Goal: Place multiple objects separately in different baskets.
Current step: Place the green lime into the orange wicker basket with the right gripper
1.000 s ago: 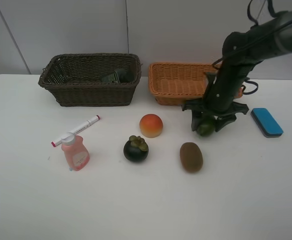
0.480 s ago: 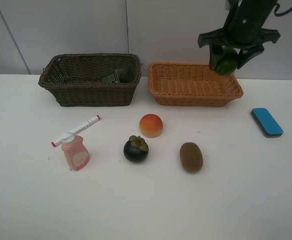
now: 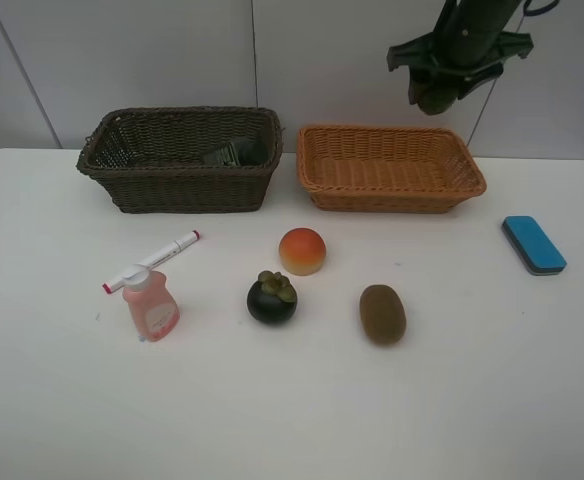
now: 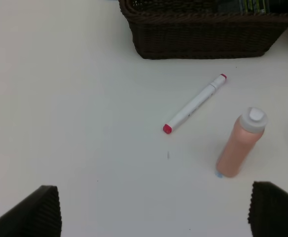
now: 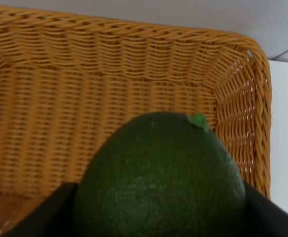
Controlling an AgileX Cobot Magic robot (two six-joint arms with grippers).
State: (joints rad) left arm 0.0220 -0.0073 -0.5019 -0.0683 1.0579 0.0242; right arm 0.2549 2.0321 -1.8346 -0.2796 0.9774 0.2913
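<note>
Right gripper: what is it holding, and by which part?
The green fruit, clamped across its sides between the right gripper's fingers, over the orange basket.

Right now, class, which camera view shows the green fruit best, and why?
The right wrist view: the green fruit fills the foreground, its pebbled skin and stem nub clear, above the orange-tan basket. The exterior high view shows it small and dark in the right gripper, partly hidden. The left wrist view does not show it.
</note>
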